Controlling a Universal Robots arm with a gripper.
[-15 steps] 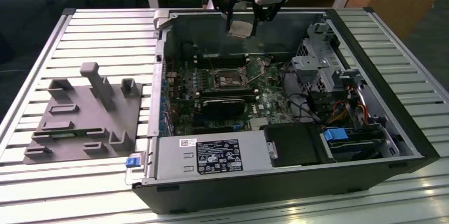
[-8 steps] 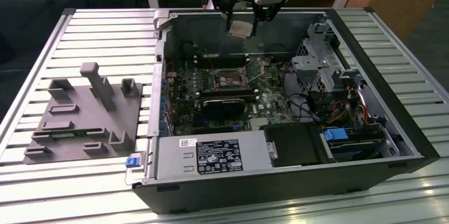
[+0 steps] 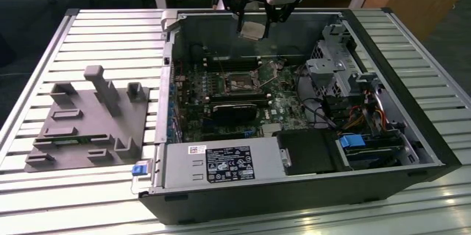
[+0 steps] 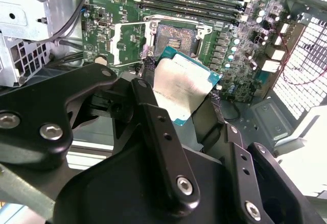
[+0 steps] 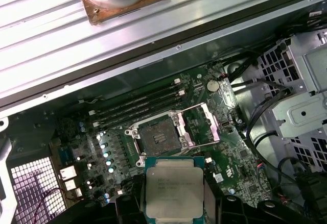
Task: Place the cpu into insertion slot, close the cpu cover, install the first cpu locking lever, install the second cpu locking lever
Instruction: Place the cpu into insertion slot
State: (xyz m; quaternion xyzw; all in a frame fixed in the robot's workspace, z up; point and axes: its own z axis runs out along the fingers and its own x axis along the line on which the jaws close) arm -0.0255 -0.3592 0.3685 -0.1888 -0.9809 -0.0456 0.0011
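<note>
My gripper point(image 3: 254, 27) hangs high over the back of the open computer case point(image 3: 412, 135), shut on the cpu point(image 3: 252, 30). In both wrist views the cpu point(image 4: 183, 92) point(image 5: 173, 189) is a flat square chip with a silvery top and green edge, clamped by its sides between the black fingers point(image 4: 149, 73). Well below it on the motherboard lies the insertion slot point(image 3: 239, 84) point(image 4: 176, 41) point(image 5: 158, 138), bare and dark. The cpu cover point(image 4: 129, 42) point(image 5: 200, 124), a silvery frame with a square cut-out, stands swung open beside the slot.
Memory slots point(image 5: 140, 104) run along one side of the slot. A drive cage point(image 3: 335, 72) and cable bundles point(image 3: 353, 116) fill the exterior view's right of the case; a power supply point(image 3: 220, 164) sits at the front. A grey fixture point(image 3: 88, 119) rests on the slatted table.
</note>
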